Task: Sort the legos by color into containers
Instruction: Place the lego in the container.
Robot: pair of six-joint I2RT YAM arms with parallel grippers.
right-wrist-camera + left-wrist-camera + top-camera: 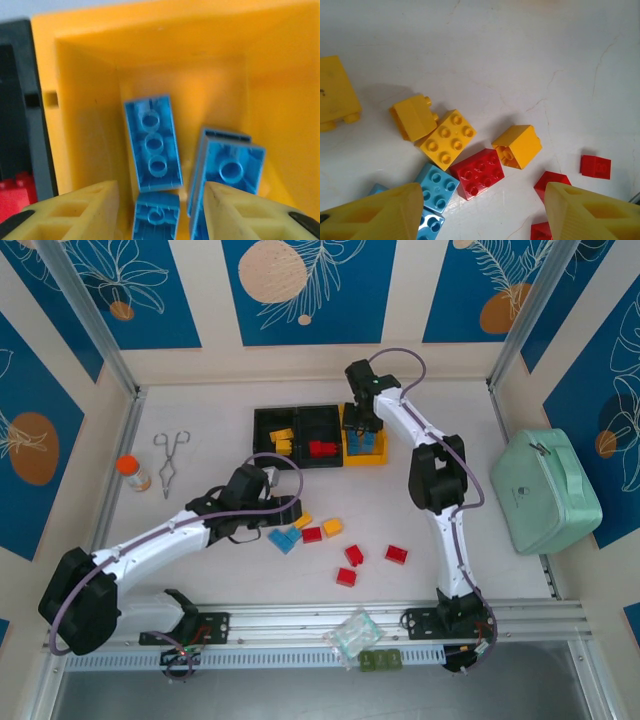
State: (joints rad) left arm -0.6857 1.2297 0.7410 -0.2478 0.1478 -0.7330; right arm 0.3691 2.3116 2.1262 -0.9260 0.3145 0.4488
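Legos (312, 534) partly sorted: yellow, red, blue batches sit in three bins (300, 412); several lie loose on counter (200, 410). Left tool (480, 210) spread above them; right tool (161, 210) spread over yellow bin (90, 60), holding nothing.

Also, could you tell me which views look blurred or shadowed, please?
Right wrist: soft all over, blue bricks and yellow bin smeared. Left wrist: red brick sharp, fingers blurred, soft shadows. Top: even light, crisp.

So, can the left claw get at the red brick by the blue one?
Probably yes: the left claw hangs open above the red brick, nothing covers it, though the blue brick crowds one side.
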